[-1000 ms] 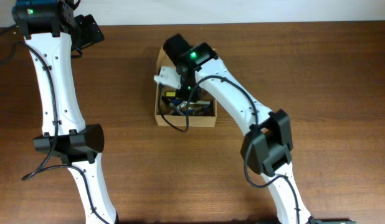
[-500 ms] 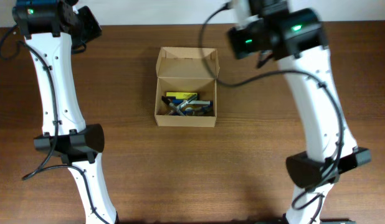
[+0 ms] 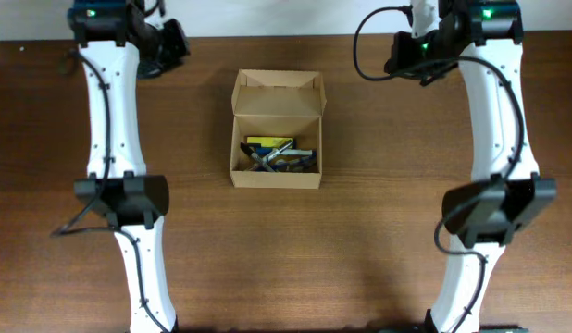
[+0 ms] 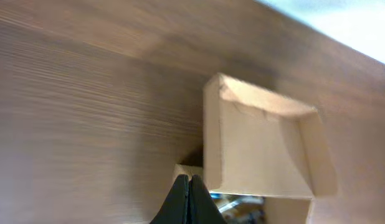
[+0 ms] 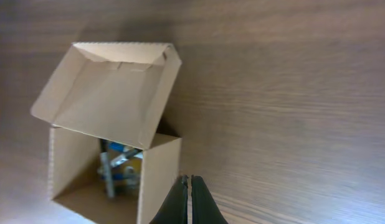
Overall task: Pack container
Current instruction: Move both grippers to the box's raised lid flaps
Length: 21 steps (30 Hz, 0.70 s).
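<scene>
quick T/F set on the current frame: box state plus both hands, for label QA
1. The container has its lid open. True.
2. The container is empty. False: several items lie inside, one of them yellow.
3. The left hand is shut with nothing between its fingers. True.
4. The right hand grips the lid. False: it is shut on nothing, off to the side of the container.
5. Neither arm touches the container. True.
</scene>
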### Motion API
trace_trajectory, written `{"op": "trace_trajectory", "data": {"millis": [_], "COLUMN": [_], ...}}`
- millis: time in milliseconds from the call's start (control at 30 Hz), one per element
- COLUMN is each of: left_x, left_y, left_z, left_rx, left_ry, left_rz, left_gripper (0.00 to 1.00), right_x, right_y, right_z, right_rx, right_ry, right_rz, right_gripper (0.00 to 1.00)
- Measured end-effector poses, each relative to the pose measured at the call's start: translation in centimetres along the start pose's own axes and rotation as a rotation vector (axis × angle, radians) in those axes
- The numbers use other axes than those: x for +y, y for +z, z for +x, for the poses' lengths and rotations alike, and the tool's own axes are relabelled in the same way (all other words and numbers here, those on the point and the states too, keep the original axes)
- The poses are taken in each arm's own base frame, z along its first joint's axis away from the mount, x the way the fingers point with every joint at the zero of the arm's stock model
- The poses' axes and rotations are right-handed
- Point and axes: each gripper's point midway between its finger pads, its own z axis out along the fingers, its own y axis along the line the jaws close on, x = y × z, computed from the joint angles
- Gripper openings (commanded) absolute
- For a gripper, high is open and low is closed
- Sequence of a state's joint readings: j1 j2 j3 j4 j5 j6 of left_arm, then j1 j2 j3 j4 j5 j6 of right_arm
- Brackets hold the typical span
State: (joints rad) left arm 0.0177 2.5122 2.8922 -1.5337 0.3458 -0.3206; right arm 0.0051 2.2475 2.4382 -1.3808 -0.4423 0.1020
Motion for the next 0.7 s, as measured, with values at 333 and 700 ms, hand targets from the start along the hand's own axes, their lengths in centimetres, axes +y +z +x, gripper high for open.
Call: {"op": "trace_trajectory", "data": {"millis": [333,700], "left_x": [3.1,2.0], "left_y": [11.3,15.0], "left_z": [3.5,4.4], "left_rx": [0.320,0.364], "left_ry": [-0.164,-0.170], "left_rz": [0.296,0.417], "left_gripper": [0.02,0.02], "right_x": [-1.5,-1.9], "right_y": [10.0,14.1], "right_z": [2.0,3.4], "right_rx": [0.210,0.285], "right_ry": [0.178,0.246], "right_rz": [-0.334,-0.446], "right_gripper": [0.04,0.04]}}
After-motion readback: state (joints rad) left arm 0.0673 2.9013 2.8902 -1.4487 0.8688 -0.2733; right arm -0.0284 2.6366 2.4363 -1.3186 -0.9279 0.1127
